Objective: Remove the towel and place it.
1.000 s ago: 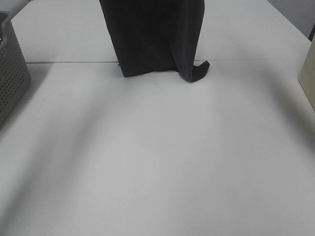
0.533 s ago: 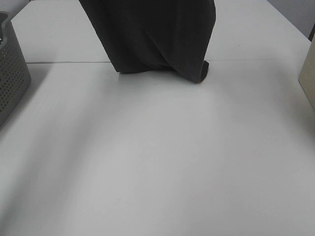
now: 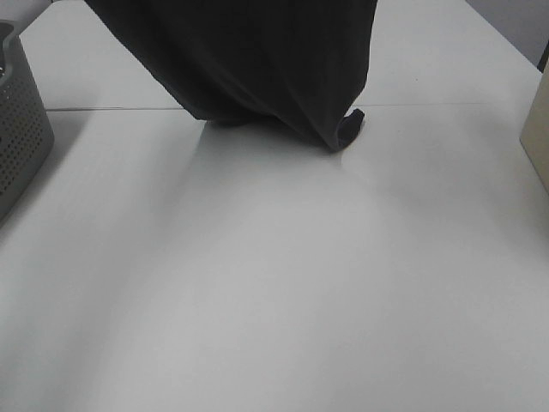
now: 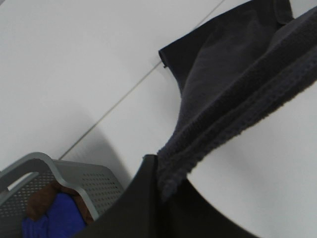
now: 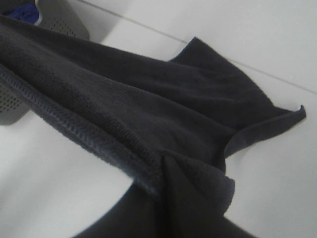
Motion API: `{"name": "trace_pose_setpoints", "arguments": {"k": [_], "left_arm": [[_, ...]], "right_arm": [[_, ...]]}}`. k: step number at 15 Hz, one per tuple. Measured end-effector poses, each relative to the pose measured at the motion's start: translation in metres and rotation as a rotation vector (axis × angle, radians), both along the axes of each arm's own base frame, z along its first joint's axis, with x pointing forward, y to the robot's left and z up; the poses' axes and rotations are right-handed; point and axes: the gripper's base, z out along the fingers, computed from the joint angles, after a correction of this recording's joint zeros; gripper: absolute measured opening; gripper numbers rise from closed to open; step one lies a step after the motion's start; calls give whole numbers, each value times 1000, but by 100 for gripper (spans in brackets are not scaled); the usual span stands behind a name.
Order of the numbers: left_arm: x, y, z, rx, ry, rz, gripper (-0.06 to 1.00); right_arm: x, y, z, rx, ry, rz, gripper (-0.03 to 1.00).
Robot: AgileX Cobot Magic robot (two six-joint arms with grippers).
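Note:
The dark navy-black towel (image 3: 257, 60) hangs down from above the top edge of the exterior high view, spread wide. Its lower edge and a curled corner (image 3: 347, 129) touch the white table (image 3: 274, 283) near the far seam. Neither gripper shows in that view. In the left wrist view my left gripper (image 4: 158, 173) is shut on the towel's stitched hem (image 4: 237, 74), which stretches away taut. In the right wrist view my right gripper (image 5: 163, 173) is shut on another part of the hem (image 5: 124, 99), with the cloth draping down to the table.
A grey perforated basket (image 3: 17, 120) stands at the table's left edge. In the left wrist view it (image 4: 74, 173) holds blue and brown cloth (image 4: 49, 218). A beige object (image 3: 536, 129) sits at the right edge. A seam (image 3: 446, 105) crosses the table behind the towel.
The towel's top has spread wider, mostly toward the left of the exterior view. Its lower left edge has lifted and slanted, while the curled corner stays on the table.

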Motion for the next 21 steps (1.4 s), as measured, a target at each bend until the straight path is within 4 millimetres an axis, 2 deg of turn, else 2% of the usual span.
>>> {"name": "trace_pose_setpoints", "arguments": {"k": [2,5,7,10,15,18,19,21], "left_arm": [[-33,4,-5,-30,58,-22,0],[-75,10,-34,-62,188,-47,0],[-95,11,-49,-105,248,-71,0],[-104,5,-68,-150,321,-125,0],[-107,2,-76,-179,359,-141,0],[-114,0,-106,-205,475,-135,0],[-127,2,-126,-221,553,-126,0],[-147,5,-140,-254,611,-120,0]], "right_arm": [[-27,-6,-8,-16,56,22,1],[-69,-17,-18,-35,103,66,1],[-94,-27,-21,-61,105,80,1],[-118,-39,-26,-110,96,74,1],[-128,-44,-36,-125,118,50,1],[-144,-48,-61,-125,211,33,1],[-156,-49,-79,-104,282,20,1],[-170,-51,-100,-90,365,10,1]]}}
